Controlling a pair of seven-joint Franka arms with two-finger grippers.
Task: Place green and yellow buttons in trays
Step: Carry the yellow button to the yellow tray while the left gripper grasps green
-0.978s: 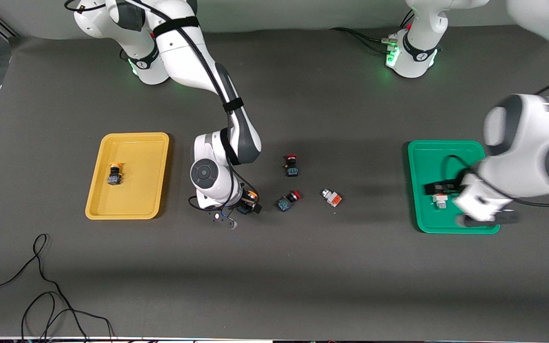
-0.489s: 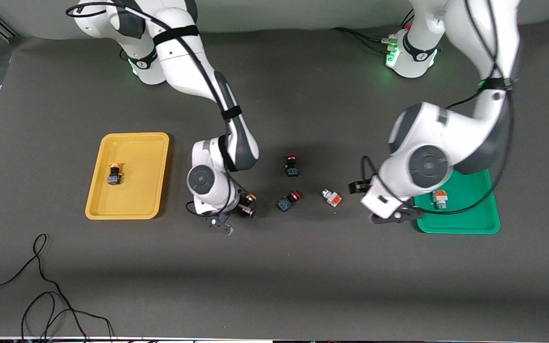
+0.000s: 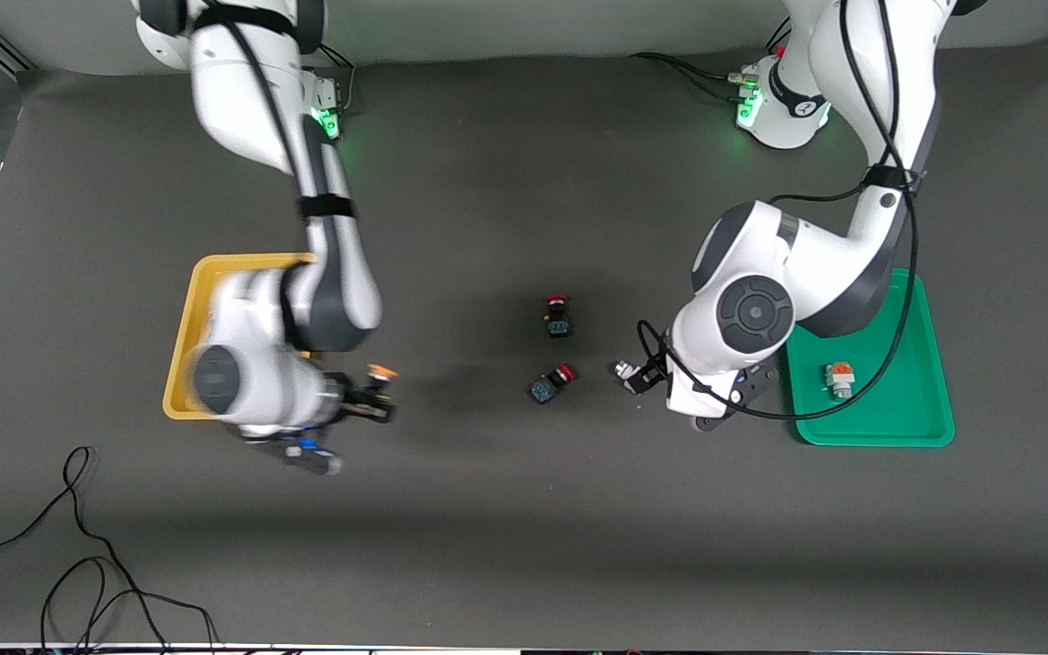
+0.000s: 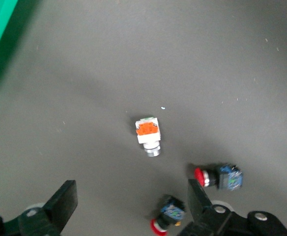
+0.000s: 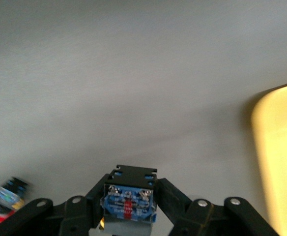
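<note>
Right gripper (image 3: pixel 377 400): clamped on a yellow-capped button (image 5: pixel 129 201), up over bare table just beside the yellow tray (image 3: pixel 180 359).
Left gripper (image 4: pixel 133 211): spread wide, over the white button (image 4: pixel 149 135) lying on the table.
Green tray (image 3: pixel 906 409): holds another white button (image 3: pixel 839 378).
Red buttons (image 3: pixel 559 316): two, on the table between the trays.

Glossy white arms (image 3: pixel 251 82), grey joints, black cables, green base lights.
</note>
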